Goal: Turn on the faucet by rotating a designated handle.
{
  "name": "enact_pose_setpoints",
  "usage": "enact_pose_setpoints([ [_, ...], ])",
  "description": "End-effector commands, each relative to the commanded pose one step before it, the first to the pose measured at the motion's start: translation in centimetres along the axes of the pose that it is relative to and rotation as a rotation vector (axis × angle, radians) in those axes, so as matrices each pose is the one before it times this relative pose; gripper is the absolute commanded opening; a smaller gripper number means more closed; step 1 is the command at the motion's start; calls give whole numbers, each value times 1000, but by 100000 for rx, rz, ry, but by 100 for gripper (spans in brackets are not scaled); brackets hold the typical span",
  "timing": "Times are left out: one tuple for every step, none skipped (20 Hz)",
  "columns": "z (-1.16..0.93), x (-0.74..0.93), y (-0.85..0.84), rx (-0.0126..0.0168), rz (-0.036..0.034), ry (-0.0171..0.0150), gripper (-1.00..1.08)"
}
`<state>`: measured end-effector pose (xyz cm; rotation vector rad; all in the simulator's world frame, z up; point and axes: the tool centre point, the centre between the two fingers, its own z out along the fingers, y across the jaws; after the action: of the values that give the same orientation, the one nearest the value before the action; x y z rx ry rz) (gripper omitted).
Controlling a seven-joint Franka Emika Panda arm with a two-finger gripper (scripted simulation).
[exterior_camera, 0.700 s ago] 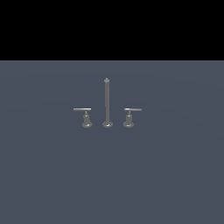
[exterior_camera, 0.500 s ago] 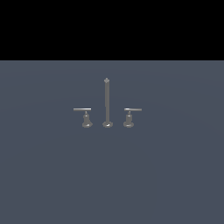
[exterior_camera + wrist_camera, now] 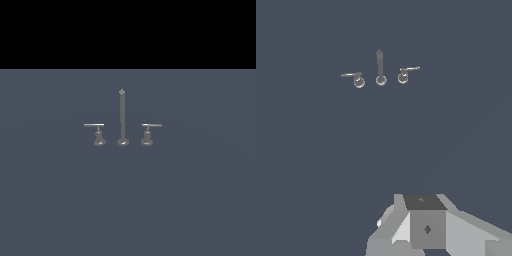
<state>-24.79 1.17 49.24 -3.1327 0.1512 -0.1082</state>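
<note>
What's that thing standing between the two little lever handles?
The faucet's tall thin spout rod, upright between the designated handle and the other handle; the exterior view shows it clearest.

- A small grey metal faucet (image 3: pixel 122 122) stands as three separate pieces in a row on a flat dark blue-grey surface
- Its middle piece is a tall thin spout rod (image 3: pixel 122 116), upright on a round foot
- The designated handle (image 3: pixel 98 134), on the exterior view's left of the rod, is a short post on a flared base; its thin flat lever bar lies level and reaches leftward
- A mirror-image handle (image 3: pixel 148 133) stands on the rod's other side, its bar reaching rightward
- The three pieces stand near each other without touching
</note>
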Motion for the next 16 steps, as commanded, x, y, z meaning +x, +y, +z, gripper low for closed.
enact_pose_setpoints([
  [869, 204, -725, -116, 3095, -141, -100],
  [406, 98, -346, -51, 1465, -54, -100],
  [434, 106, -370, -54, 1570, -58, -100],
  [463, 113, -395, -57, 1671, -62, -100],
  [492, 120, -420, -60, 1774, -65, -100],
  [521, 128, -445, -62, 1876, -69, -100],
  [548, 135, -470, -65, 1976, -73, -100],
  [560, 138, -481, -65, 2017, -75, -100],
  [561, 139, -483, -64, 2018, -75, -100],
  [562, 139, -484, -62, 2020, -76, -100],
  [563, 140, -486, -61, 2022, -76, -100],
  [564, 140, -488, -59, 2022, -77, -100],
  [564, 141, -489, -58, 2023, -78, -100],
  [565, 142, -491, -56, 2023, -78, -100],
  [565, 142, -492, -55, 2023, -79, -100],
  [565, 143, -493, -53, 2022, -80, -100],
])
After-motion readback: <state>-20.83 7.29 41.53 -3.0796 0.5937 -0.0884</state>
